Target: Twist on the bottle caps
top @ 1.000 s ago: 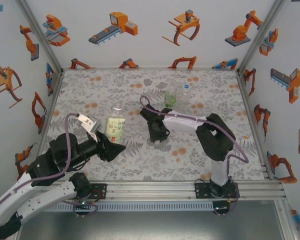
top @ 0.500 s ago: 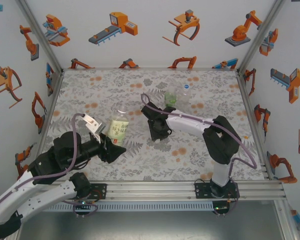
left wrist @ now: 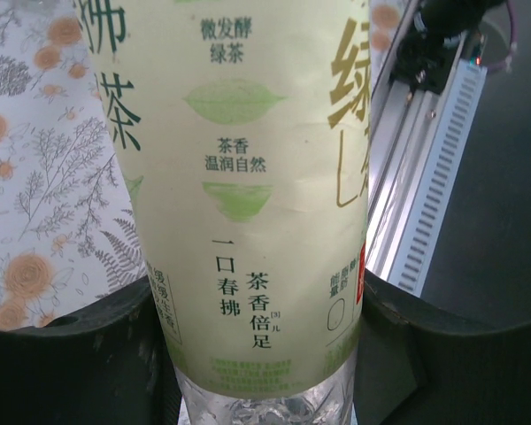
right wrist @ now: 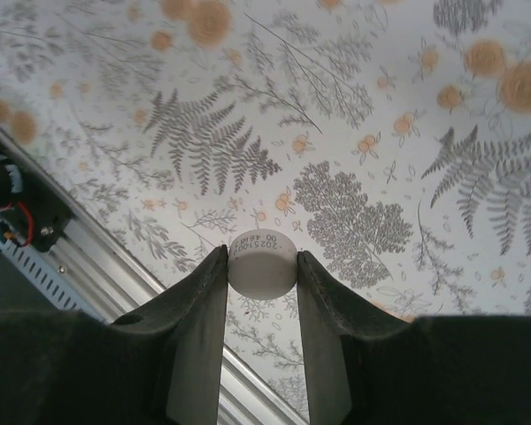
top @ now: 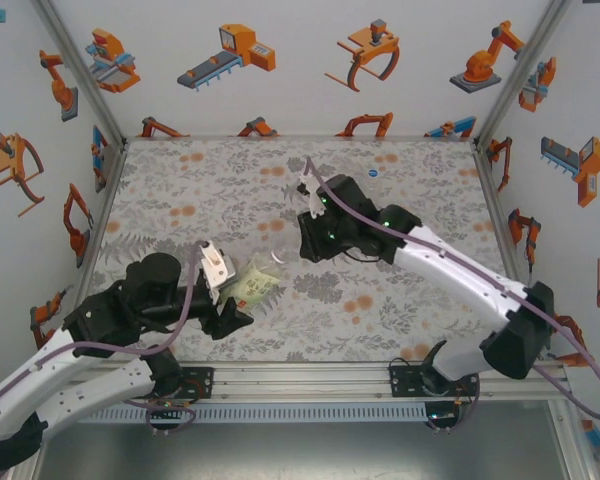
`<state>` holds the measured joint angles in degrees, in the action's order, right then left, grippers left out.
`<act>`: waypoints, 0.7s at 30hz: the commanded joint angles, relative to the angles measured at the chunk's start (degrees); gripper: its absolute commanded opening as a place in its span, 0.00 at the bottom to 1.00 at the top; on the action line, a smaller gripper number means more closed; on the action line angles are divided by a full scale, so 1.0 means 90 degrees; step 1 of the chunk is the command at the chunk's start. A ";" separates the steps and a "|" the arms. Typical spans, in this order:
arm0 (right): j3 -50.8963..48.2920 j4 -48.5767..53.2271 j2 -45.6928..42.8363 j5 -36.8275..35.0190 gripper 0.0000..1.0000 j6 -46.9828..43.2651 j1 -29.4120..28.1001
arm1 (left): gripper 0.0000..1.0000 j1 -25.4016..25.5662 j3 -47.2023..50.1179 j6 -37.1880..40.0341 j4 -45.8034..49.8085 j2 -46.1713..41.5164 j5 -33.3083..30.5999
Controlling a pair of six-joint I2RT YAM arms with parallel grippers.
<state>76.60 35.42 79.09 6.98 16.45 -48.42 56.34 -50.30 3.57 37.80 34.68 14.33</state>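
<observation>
At the bench's (top: 180, 180) near left, the left hand (top: 228, 310) is clenched on a tilted, pale-labelled bottle (top: 252, 285), its label hiding the contents. Further right, the raised right hand (top: 308, 245) grasps a white cap (right wrist: 262, 263).

The desk (top: 180, 190) is white with grey ferns and orange flowers; the bottle (left wrist: 248, 133) label pale yellow with green characters; the cap (right wrist: 262, 263) white, dark-stamped.
</observation>
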 commanded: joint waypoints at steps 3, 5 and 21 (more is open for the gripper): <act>-0.0142 -0.0397 -0.1080 0.0916 0.00 -0.1305 -0.0020 | 0.00 0.0029 -0.0249 0.1457 0.0197 -0.0034 0.0760; -0.0236 -0.0468 -0.1471 0.1313 0.00 -0.1745 -0.0020 | 0.00 0.0028 -0.0248 0.1713 0.0219 -0.0074 0.0802; -0.0548 -0.1179 -0.2780 0.4335 0.00 -0.4290 -0.0150 | 0.00 0.0029 -0.0356 0.2589 0.0338 0.0114 0.0944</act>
<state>72.60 28.75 54.33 39.33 -16.86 -49.08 56.34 -51.55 24.62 40.97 34.92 20.86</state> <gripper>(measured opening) 0.350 0.568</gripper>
